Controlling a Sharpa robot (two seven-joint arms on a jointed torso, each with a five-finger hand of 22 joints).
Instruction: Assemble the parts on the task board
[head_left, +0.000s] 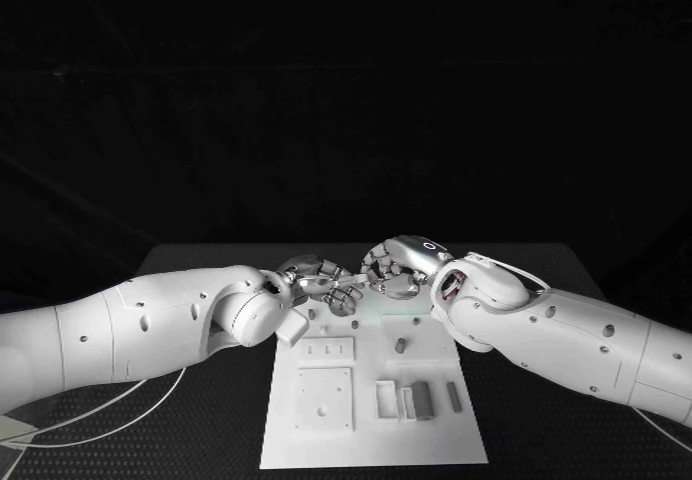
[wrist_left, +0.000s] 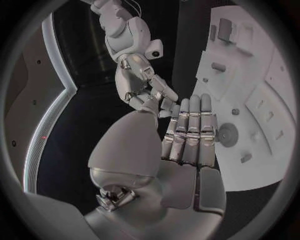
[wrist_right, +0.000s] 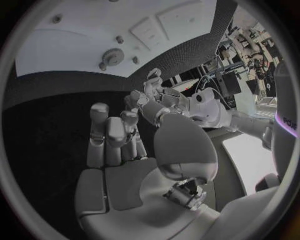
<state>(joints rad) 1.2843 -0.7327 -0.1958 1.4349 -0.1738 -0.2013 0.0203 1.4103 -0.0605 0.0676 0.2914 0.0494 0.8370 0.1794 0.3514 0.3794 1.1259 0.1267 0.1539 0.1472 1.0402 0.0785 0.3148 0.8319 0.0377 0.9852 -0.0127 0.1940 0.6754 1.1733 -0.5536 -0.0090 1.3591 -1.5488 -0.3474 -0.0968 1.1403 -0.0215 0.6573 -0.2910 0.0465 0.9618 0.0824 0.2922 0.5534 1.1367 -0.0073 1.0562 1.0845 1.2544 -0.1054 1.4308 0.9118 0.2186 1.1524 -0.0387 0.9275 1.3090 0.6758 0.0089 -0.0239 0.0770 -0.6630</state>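
Observation:
The white task board lies in the middle of the table. My left hand and right hand meet fingertip to fingertip above its far end. In the left wrist view the left hand has its fingers straight and its thumb reaching to the bunched fingertips of the right hand. The right hand has its fingers partly curled, with the left hand just beyond them. Whether a part sits between the fingertips is hidden. A grey gear lies on the board, also seen as the gear.
On the board stand a grey peg, a slim grey bar and a grey block, beside white raised blocks. Black table surrounds the board. White cables trail under the left arm.

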